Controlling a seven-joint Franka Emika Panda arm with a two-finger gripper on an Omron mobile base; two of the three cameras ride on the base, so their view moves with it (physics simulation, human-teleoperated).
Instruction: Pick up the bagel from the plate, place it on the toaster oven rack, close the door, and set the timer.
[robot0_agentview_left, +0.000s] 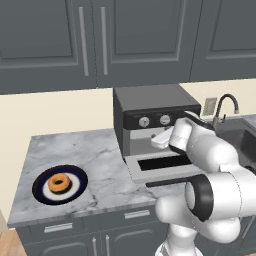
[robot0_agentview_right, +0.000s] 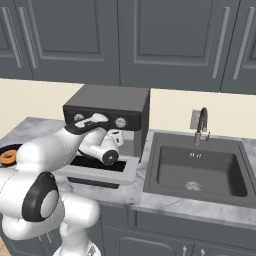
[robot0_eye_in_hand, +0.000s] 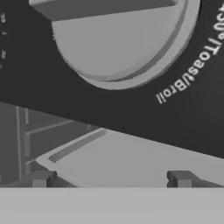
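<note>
The bagel lies in the middle of the plate at the left of the counter; its edge also peeks out behind my arm. The toaster oven has its door dropped open, and the door lies flat over the counter. My gripper is open and empty, just below the right-hand knob of the control panel. In the hand view that knob looms close above my gripper, with a pale grey shelf, perhaps the rack, beneath.
A second knob sits left of the first. A sink with a faucet lies right of the oven. Grey cabinets hang above. Bare marble counter separates the plate from the oven.
</note>
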